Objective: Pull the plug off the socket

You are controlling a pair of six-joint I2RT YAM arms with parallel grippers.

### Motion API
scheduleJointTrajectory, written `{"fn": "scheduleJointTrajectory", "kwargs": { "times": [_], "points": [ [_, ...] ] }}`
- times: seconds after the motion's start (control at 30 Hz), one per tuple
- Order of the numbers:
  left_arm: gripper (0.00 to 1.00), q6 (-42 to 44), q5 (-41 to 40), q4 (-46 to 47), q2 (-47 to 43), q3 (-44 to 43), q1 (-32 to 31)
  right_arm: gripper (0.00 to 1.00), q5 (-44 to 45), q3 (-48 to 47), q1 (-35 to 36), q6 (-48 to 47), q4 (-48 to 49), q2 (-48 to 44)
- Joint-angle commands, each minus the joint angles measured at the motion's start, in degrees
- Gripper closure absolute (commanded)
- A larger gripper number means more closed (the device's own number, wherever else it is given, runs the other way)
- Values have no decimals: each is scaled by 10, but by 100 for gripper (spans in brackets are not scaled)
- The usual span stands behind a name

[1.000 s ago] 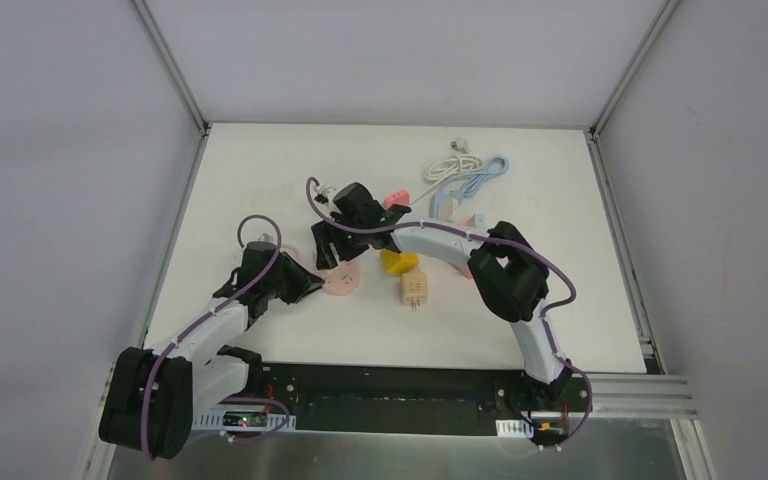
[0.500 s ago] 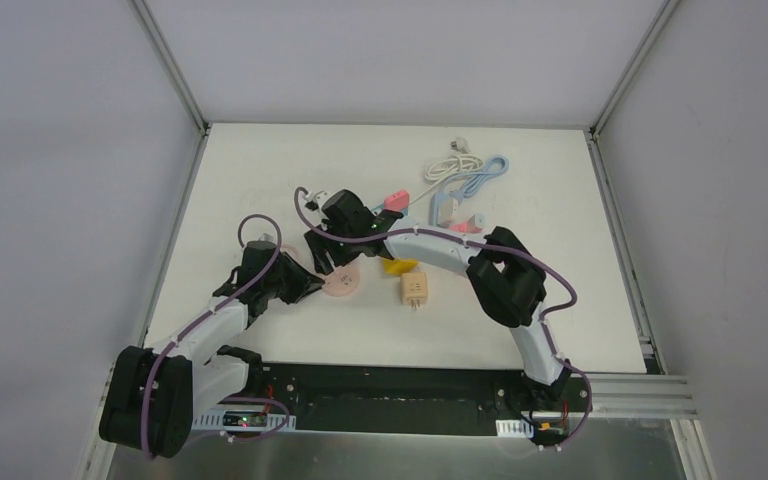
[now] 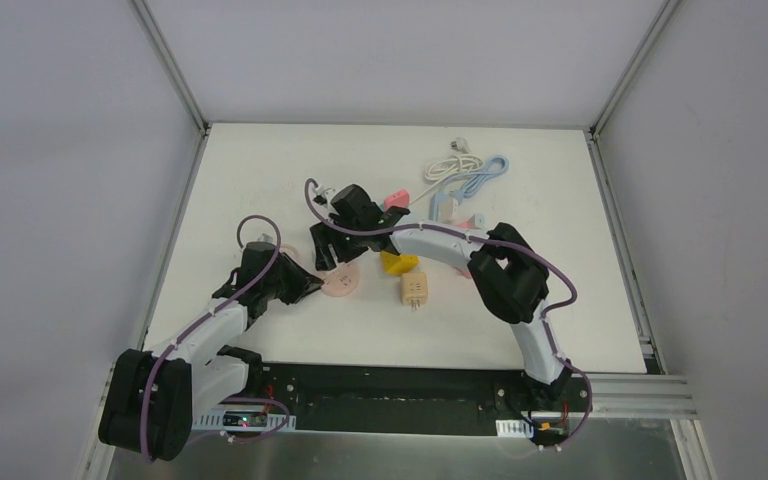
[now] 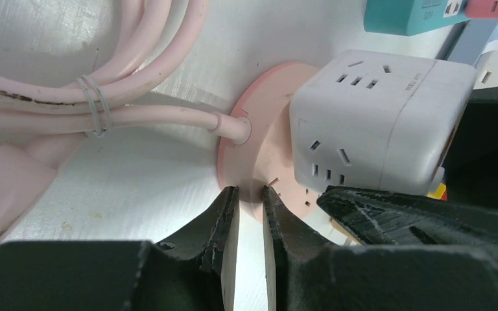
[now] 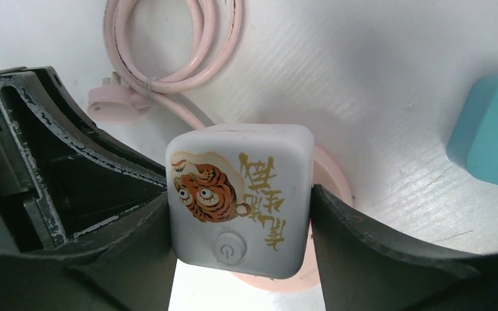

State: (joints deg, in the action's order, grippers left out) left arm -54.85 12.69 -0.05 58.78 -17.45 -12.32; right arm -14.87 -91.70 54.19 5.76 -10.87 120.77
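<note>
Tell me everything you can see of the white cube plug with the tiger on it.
The white cube plug looks like smooth plastic with rounded corners. One side carries a tiger picture, gold characters and a power button; other sides have outlet slots. It sits upright on the round pink socket, clamped between the fingers of the right gripper.

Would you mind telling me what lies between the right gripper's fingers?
The white cube plug, seated on the pink socket; right wrist view shows it.
</note>
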Motion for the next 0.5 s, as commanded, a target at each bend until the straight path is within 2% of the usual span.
{"fn": "scheduleJointTrajectory", "kwargs": {
  "times": [0.0,0.1,0.27,0.33,0.47],
  "points": [
    [82,29,-55,-121,20,37,-2,100,20,-50,49,-16,-1,-27],
    [83,29,-55,-123,19,37,-2,100,43,-48,46,-37,-2,-40],
    [83,28,-55,-125,14,36,-2,100,-73,-3,8,43,78,-78],
    [83,28,-55,-126,14,35,-2,100,-94,9,2,66,104,-83],
    [83,28,-55,-131,12,31,-2,100,7,-18,39,-9,36,-60]
  ]
}}
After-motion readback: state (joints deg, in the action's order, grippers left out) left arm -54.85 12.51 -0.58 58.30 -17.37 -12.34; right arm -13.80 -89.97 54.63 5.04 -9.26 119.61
